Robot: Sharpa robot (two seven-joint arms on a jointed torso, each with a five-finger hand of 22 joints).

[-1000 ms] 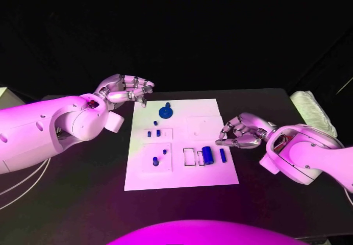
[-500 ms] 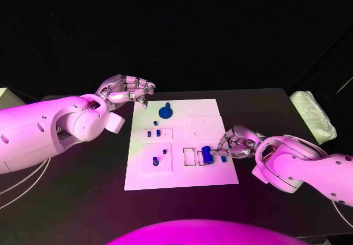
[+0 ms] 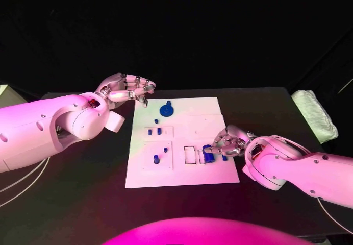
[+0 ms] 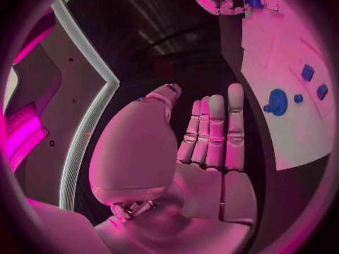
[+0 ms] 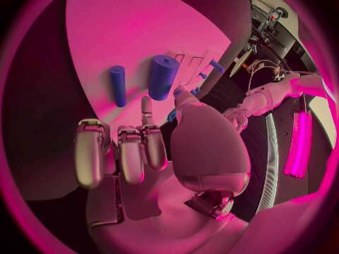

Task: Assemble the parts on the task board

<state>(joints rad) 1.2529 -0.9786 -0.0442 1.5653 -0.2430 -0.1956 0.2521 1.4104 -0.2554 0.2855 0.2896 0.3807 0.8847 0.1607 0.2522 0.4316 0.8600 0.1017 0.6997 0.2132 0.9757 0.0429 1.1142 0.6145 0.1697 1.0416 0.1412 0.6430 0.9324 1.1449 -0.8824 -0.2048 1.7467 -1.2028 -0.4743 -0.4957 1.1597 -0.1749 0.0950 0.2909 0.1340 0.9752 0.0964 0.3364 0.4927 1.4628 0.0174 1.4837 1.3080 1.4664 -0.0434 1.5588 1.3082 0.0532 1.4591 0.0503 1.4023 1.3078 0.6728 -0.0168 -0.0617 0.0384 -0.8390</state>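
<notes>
Reaching in over the right edge of the white board [image 3: 209,176], the right hand [image 3: 229,142] sits low by the two loose blue pieces near the board's front right corner: a fat cylinder [image 5: 163,75] and a thin peg [image 5: 117,85], lying side by side, just apart. Wrist view shows fingers [image 5: 131,152] part-curled w/ nothing between them; tips are short of both pieces, no contact seen. So the hand is empty, fingers apart.

Left hand [image 3: 126,90] hovers off the board's far left corner, above the worktop [image 3: 88,184], holding nothing; fingers [image 4: 214,131] look straight and close together in its wrist view, loosely curled in head view.

Other blue bits already sit on the board: a round knob [image 3: 167,110] near the far edge, small pegs along the left side.

Step in hand, by my read: approach for a pick, prob. the fat cylinder. Next move needs fingers lowered astride it and closed w/o nudging the thin peg beside it; a round piece may roll.
</notes>
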